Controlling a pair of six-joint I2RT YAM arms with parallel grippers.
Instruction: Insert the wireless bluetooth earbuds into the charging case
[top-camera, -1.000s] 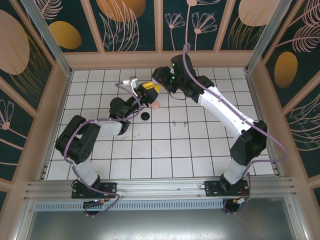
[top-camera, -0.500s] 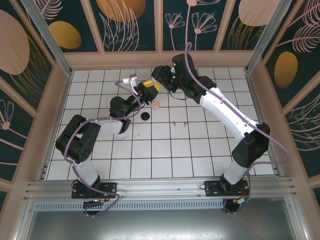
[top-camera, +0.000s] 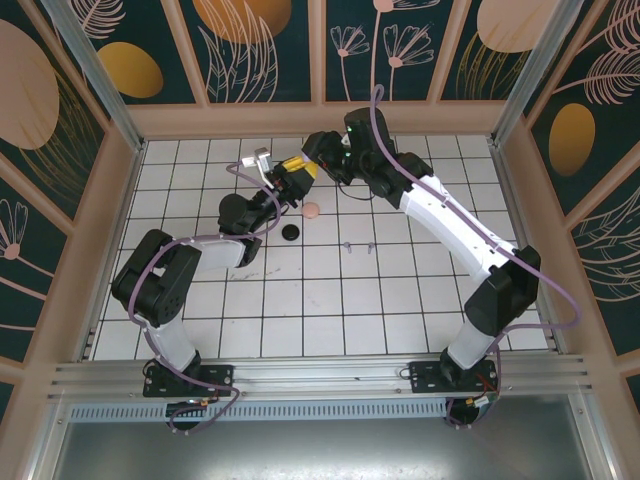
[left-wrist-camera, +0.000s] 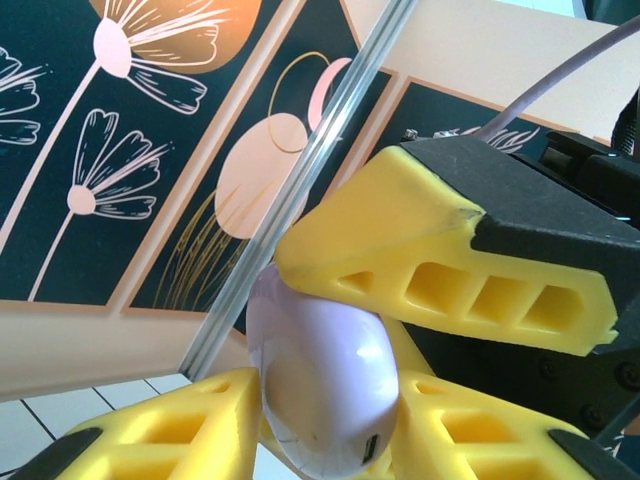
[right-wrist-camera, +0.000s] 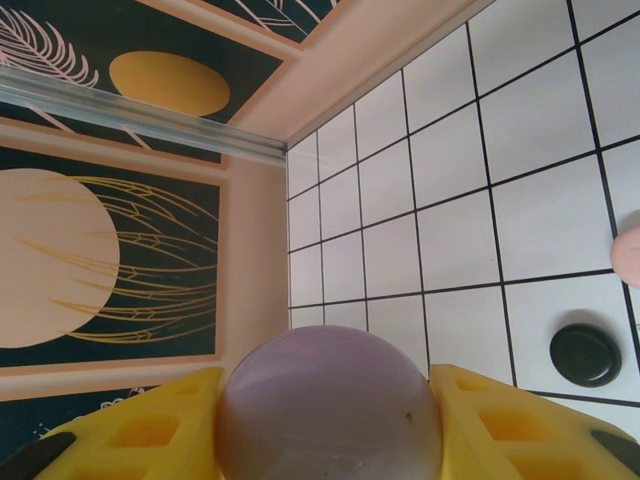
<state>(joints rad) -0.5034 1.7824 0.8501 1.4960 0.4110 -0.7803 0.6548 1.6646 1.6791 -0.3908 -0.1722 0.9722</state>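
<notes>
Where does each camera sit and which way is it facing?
Top external: above, behind the bases, looking down at the tiled table; left arm and right arm show.
Left wrist: on its arm, facing wall panels; yellow fingers show.
Right wrist: on its arm, facing table and side wall; yellow fingers show.
Shared: both wrist views show the lavender case.

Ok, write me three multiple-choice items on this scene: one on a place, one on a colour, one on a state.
1. The black case lies: A) on the table, B) in a gripper, C) on the wall.
2. The held case is: A) black, B) lavender, C) green.
3. The right gripper is: A) open, B) shut on the held case, C) resting on the table.
Key: 1A, it sits on a white tile; 2B, its shell is pale purple; 3B, the case is clamped on both sides.
</notes>
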